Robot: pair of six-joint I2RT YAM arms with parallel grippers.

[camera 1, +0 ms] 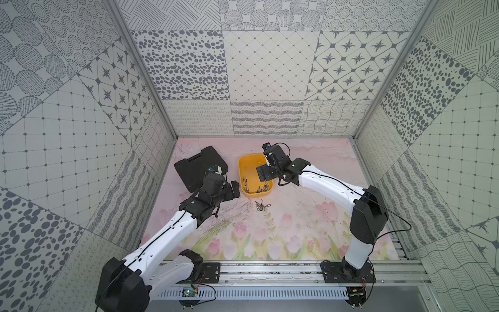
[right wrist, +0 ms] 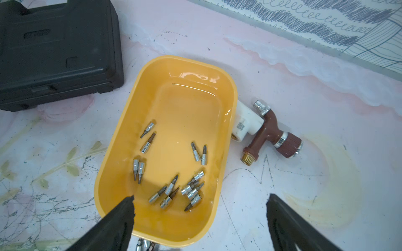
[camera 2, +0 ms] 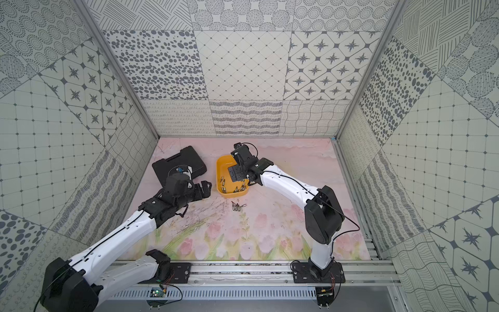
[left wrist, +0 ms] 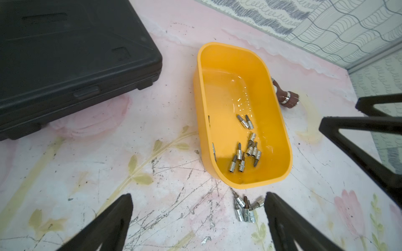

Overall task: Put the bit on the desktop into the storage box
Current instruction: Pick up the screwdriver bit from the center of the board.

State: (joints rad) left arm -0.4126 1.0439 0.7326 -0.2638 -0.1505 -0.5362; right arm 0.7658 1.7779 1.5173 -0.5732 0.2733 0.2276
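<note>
Right fingers (right wrist: pixel 113 223) spread wide, empty, above storage box (right wrist: pixel 185 113) (bits (right wrist: pixel 192 192) inside) — left fingers (left wrist: pixel 104 226) likewise spread

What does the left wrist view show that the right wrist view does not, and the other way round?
Left wrist only: the whole heap of loose bits on the desktop; the right wrist view clips them at its edge. Right wrist only: the white fitting and most of the brown tap, whose knob alone peeks past the yellow box in the left wrist view. Both: that box, bits inside it, the black case.
</note>
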